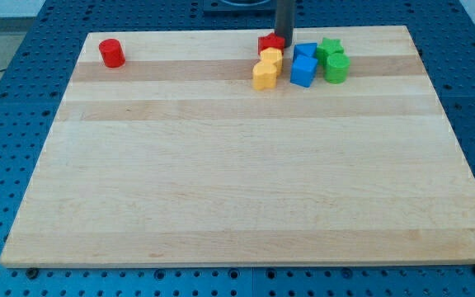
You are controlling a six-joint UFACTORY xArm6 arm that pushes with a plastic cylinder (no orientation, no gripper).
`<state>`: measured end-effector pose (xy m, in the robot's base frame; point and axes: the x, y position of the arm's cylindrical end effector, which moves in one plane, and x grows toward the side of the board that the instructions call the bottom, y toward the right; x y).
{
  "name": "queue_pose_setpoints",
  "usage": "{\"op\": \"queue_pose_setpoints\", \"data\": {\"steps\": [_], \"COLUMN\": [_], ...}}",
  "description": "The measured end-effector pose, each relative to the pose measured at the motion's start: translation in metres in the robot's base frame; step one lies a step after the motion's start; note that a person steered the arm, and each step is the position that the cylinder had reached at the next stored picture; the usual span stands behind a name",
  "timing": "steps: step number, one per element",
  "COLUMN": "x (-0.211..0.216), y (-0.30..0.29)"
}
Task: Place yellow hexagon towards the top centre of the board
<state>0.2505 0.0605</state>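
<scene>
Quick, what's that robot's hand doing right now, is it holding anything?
No hand: only a rod, holding nothing. My tip sits at the view's top centre, against the red block, just above the yellow hexagon.

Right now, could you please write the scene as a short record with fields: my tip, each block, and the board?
tip: top centre, at the red block's right side
red block: top centre, shape unclear
yellow blocks: two, just below the red block
blue blocks: two, right of the yellow blocks
green blocks: two, right of the blue blocks
red cylinder: alone, top left
board: wooden
</scene>
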Motion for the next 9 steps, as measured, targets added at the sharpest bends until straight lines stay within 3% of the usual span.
{"op": "queue_pose_setpoints", "data": {"steps": [1, 3, 4, 6, 9], "x": [0.031, 0.077, 0.119, 0.13, 0.123], "y": [-0.022, -0.177, -0.187, -0.093, -0.013]}}
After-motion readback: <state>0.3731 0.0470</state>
